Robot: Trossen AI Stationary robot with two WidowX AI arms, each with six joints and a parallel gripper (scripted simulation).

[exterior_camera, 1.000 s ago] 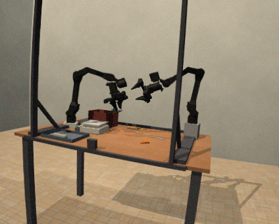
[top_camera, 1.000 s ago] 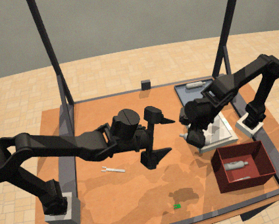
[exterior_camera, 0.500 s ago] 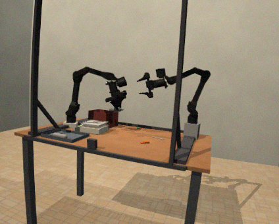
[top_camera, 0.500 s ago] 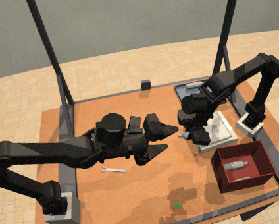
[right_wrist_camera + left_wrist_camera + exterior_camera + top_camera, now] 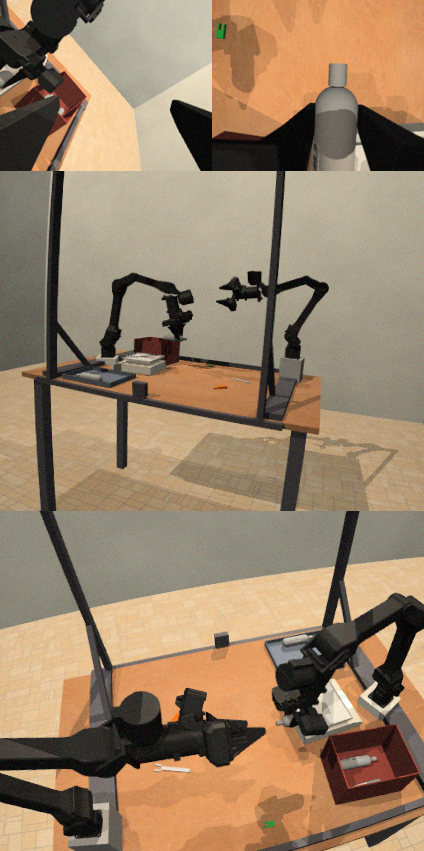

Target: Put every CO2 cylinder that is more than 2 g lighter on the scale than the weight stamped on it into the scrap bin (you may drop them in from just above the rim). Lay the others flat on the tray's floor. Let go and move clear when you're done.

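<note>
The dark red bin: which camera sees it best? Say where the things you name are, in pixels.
The top view, because it looks down inside the dark red bin [image 5: 332, 773] [image 5: 171, 353] [image 5: 240, 136] [image 5: 75, 88]. Exterior shows its side; left wrist, just a sliver; right wrist, only part.

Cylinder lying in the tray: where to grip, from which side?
Probably mid-body, from straight above, fingers across its width. The cylinder lies on its side, so its long round body is exposed on top, while the rim of the tray beside it would crowd a low sideways approach.
</note>
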